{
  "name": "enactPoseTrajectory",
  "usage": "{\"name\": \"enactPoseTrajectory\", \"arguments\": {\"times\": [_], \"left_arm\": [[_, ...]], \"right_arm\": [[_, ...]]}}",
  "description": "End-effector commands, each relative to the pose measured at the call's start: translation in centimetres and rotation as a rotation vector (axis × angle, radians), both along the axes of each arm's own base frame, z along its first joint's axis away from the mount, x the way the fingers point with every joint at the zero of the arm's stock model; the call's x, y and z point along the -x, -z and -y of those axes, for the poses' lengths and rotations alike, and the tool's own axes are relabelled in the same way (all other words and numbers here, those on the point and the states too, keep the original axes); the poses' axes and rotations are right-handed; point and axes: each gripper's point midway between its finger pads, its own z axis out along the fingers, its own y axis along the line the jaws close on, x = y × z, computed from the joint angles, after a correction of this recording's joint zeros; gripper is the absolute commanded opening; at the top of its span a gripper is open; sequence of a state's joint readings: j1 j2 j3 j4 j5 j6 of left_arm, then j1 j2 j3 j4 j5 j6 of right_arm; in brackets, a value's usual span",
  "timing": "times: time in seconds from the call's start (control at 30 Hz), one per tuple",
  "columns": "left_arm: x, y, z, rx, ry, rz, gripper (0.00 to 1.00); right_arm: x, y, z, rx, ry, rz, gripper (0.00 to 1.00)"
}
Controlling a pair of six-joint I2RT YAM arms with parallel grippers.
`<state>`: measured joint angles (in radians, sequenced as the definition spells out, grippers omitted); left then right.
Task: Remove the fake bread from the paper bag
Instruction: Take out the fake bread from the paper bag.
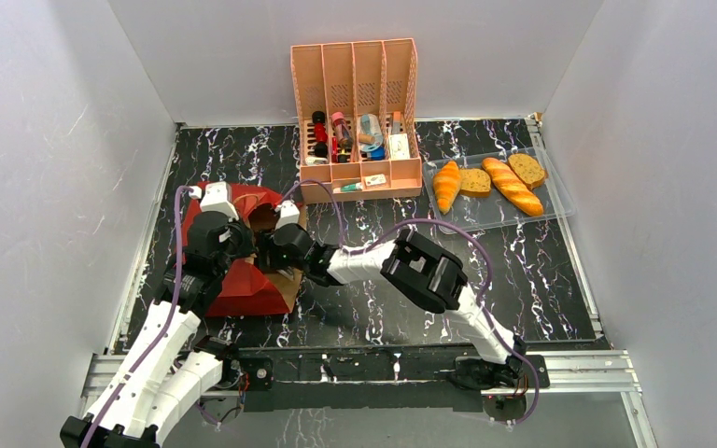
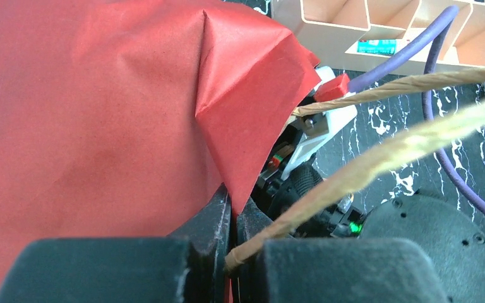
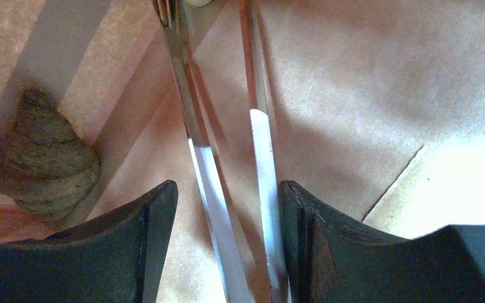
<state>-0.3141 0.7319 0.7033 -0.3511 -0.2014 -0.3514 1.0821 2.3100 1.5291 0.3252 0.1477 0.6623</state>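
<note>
Where the black, white-veined desk point(image 1: 541, 280) meets plain white walls point(image 1: 47, 140) on three sides, the paper bag point(image 1: 243, 285) lies slumped at the left with its red part showing. The left hand point(image 2: 232, 211) is closed tight on a fold of the bag's red paper, and one twine handle point(image 2: 379, 158) is caught between its fingers too (a second strand runs past just above it).

The right hand point(image 3: 227, 186) is reached into the bag's mouth, just beside the left hand. Its fingers point(image 3: 145, 233) are spread apart and clamp nothing, with brown kraft paper all around them. Two pale glossy strips point(image 3: 205, 164) run lengthwise through the gap between the fingers; I cannot tell what they are. To the left of the right hand, apart from its fingers, one ridged brown piece of fake bread point(image 3: 44, 164) lies on the bag's inner paper.

Well off to the right of both hands, a clear tray point(image 1: 499, 213) holds a croissant point(image 1: 446, 184), a baguette point(image 1: 512, 185) and two brown slices point(image 1: 527, 169). Beyond the hands, against the back wall, stands a pink organizer point(image 1: 355, 93). A metal rail point(image 1: 579, 369) edges the desk's near side.
</note>
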Motion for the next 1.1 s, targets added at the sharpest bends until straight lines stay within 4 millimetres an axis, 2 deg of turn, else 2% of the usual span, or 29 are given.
{"name": "enactPoseTrajectory", "arguments": {"times": [0.0, 0.17, 0.3, 0.37, 0.5, 0.63, 0.83, 1.07], "left_arm": [[0.1, -0.6, 1.2, 0.035, 0.049, 0.006, 0.00], [0.0, -0.7, 1.3, 0.037, 0.055, 0.006, 0.00], [0.0, -0.8, 1.4, 0.043, 0.058, 0.007, 0.00], [-0.1, -0.8, 1.5, 0.045, 0.059, 0.006, 0.00], [0.0, -0.8, 1.3, 0.041, 0.053, 0.005, 0.00], [0.2, -0.9, 0.8, 0.027, 0.034, 0.007, 0.00], [0.2, -0.8, -0.5, 0.004, -0.037, 0.010, 0.00], [0.0, -0.8, -1.2, -0.009, -0.086, 0.009, 0.00]], "right_arm": [[0.1, 0.0, 1.0, 0.140, 0.005, 0.146, 0.59], [0.0, 1.3, 1.7, 0.216, 0.028, 0.197, 0.57], [-0.2, 2.9, 1.7, 0.259, 0.043, 0.200, 0.50], [-0.4, 3.3, 1.6, 0.266, 0.056, 0.193, 0.40], [-0.8, 3.4, 1.6, 0.272, 0.096, 0.176, 0.09], [-0.7, 1.9, 2.1, 0.240, 0.125, 0.159, 0.00], [0.2, -1.8, 3.0, 0.166, 0.137, 0.133, 0.00], [1.9, -4.2, 4.6, 0.151, 0.133, 0.114, 0.00]]}}
